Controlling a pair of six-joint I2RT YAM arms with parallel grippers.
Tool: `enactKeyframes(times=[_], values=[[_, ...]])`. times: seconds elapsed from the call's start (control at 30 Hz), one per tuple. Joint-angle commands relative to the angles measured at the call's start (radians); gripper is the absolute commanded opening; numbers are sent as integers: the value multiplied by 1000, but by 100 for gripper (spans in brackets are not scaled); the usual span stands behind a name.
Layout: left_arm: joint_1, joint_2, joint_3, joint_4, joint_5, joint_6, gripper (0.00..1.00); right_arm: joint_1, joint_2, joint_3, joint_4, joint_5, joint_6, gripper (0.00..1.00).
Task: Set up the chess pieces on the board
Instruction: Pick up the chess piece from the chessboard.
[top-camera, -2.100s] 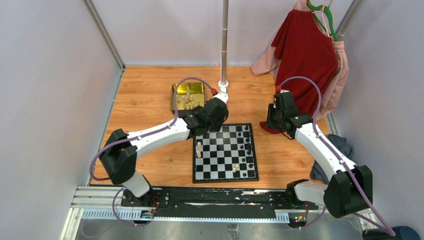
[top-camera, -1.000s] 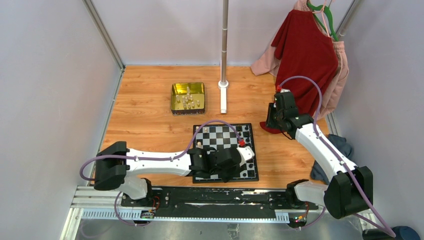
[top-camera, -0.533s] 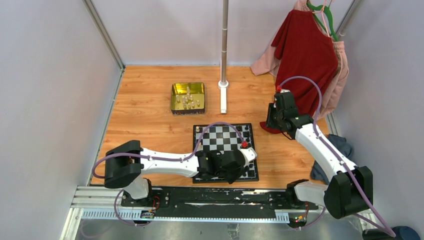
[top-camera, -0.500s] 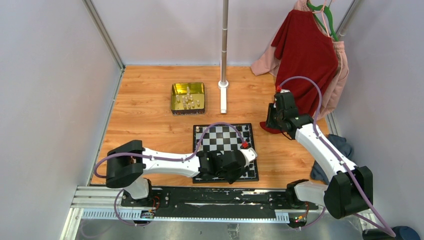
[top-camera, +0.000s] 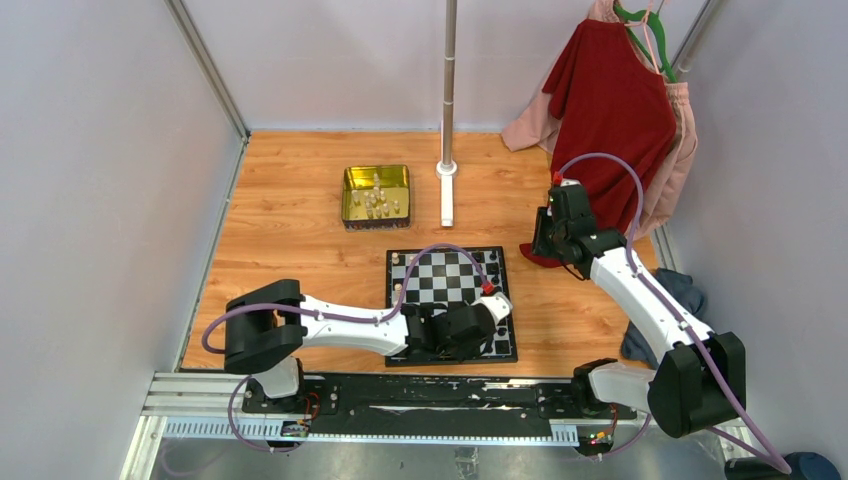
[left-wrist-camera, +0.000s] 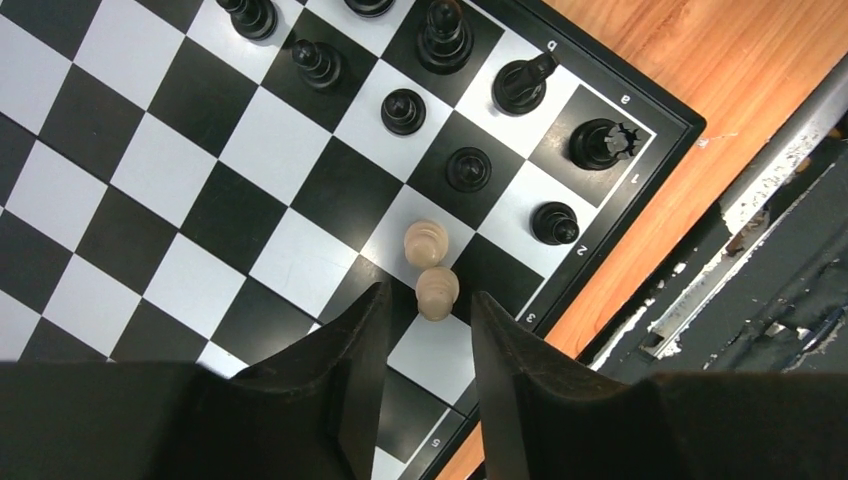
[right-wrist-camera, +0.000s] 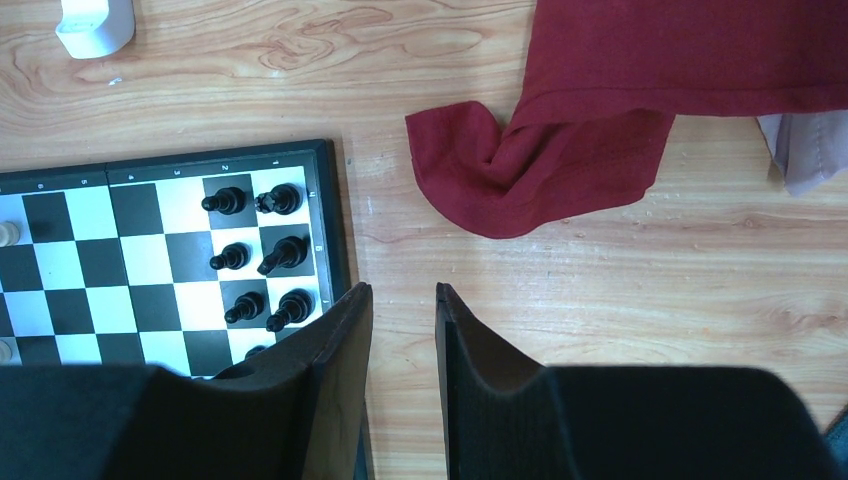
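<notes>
Orange-brown wooden table (top-camera: 290, 230) between pale grey walls: upright metal pole (top-camera: 448, 90) at the far edge, red garment (top-camera: 610, 110) over the far right corner, gold rectangular metal tin (top-camera: 348, 195) left of the pole, black-and-white checked chessboard (top-camera: 440, 280) at mid near edge. The left arm stretches low along the near edge, left gripper (left-wrist-camera: 427, 295) over the board's near right corner, jaws parted and grasping nothing, two small cream chess pieces (left-wrist-camera: 425, 240) just off its fingertips beside black chess pieces (left-wrist-camera: 468, 168). The right gripper (right-wrist-camera: 404, 295), raised beyond the board's far right corner, is likewise released and empty.

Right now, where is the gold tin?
In the top view the gold tin sits left of centre, just beyond the far left corner of the board and left of the pole's white foot.
</notes>
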Motion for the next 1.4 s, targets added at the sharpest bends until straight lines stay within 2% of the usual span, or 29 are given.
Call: enactKeyframes(times=[0.0,0.13,0.27,0.57,0.77,1.0,1.2,1.37], values=[[-9,30,14,27,-35,-23,38,-12,-10,-17,-7,9,5,34],[-9,31,12,30,-34,-26,29,-12,-12,-20,-5,10,6,34],[-8,27,12,29,-37,-27,13,-11,-14,-22,-4,11,6,34],[-9,-8,9,5,-64,-42,0,-12,-20,-25,-5,12,5,34],[-9,-70,11,-41,-118,-53,0,-12,-21,-27,-3,11,6,34],[7,-113,30,-120,-245,-105,0,-12,-19,-28,1,2,8,34],[104,-121,33,-188,-308,-237,0,-12,-31,-34,1,1,9,34],[208,-142,23,-200,-324,-287,0,-8,-47,-53,13,6,7,34]])
